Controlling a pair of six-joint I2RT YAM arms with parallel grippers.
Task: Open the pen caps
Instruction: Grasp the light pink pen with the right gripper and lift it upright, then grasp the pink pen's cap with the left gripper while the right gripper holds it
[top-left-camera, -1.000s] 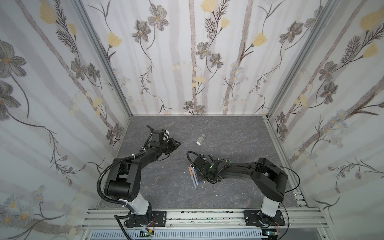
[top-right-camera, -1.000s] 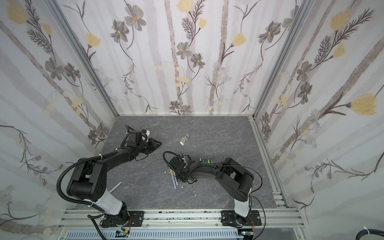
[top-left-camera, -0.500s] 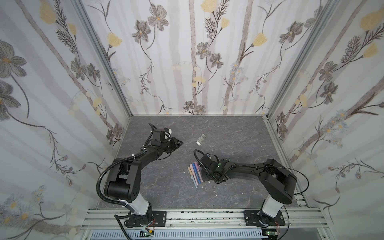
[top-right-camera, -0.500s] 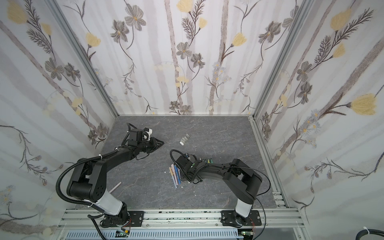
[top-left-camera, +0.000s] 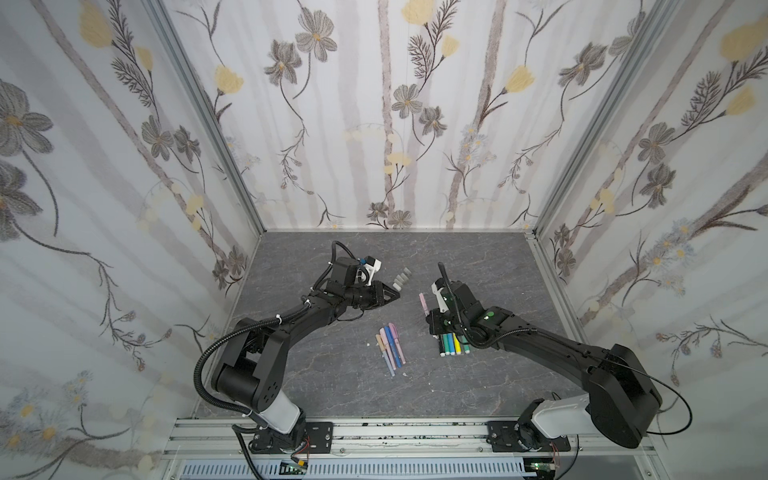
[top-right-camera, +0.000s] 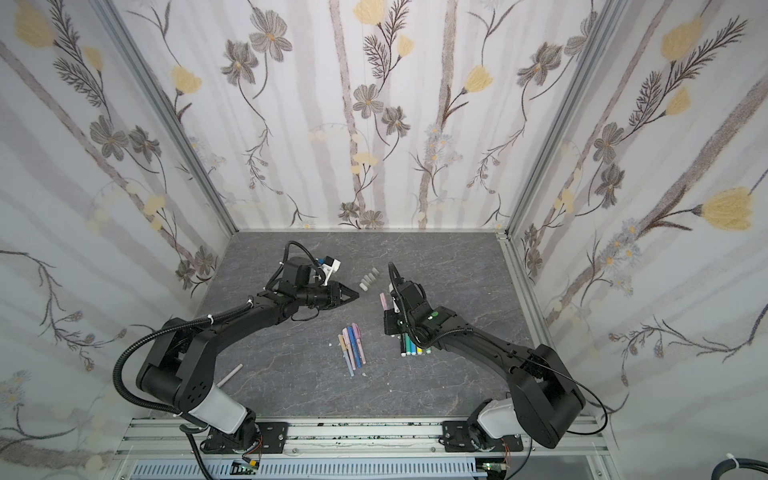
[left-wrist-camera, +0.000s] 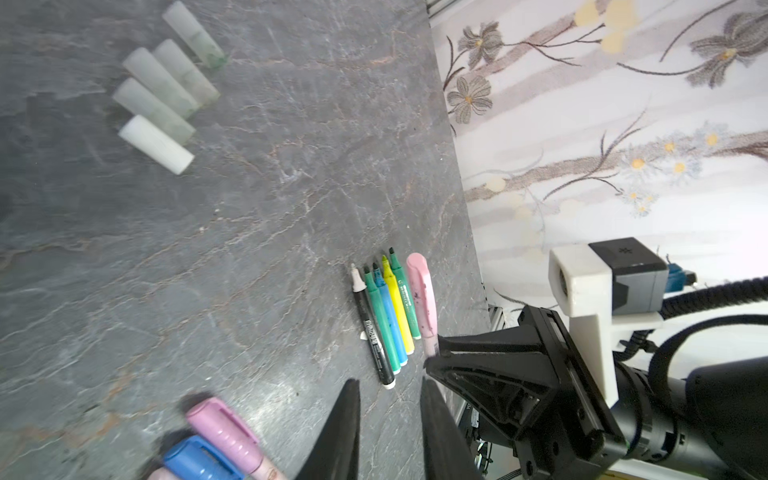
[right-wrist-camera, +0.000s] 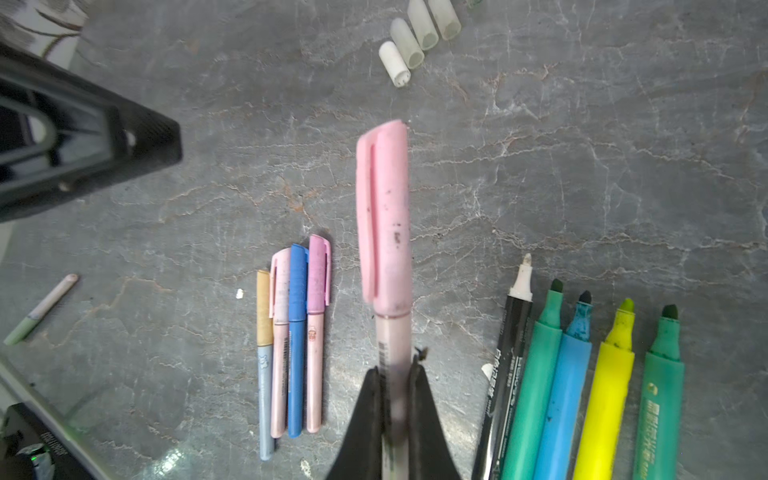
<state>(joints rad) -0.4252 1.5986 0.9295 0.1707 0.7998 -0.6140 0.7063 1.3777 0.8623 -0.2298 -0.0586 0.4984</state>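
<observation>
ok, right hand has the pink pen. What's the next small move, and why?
Probably bring the left hand over to the pink cap and close on it. The right hand is shut on the barrel of the pink pen, the cap is on and sticks out free, and the left hand is open and empty.

We see a dark grey, marble-veined surface (top-left-camera: 478, 257). Toward its back lie four frosted caps (left-wrist-camera: 166, 79) side by side in a slanted row, with a white cap (left-wrist-camera: 156, 143) closing the row at one end. Nearer the middle, four capped pens (right-wrist-camera: 293, 332) lie parallel and touching: tan, pale pink, blue, purple. A white fleck (right-wrist-camera: 239, 294) sits just beside them. To their right we find five uncapped markers (right-wrist-camera: 582, 386) in a row: black, green, blue, yellow, green. Well apart, near the left arm's base, lies a pale slim pen (top-right-camera: 230, 376).
</observation>
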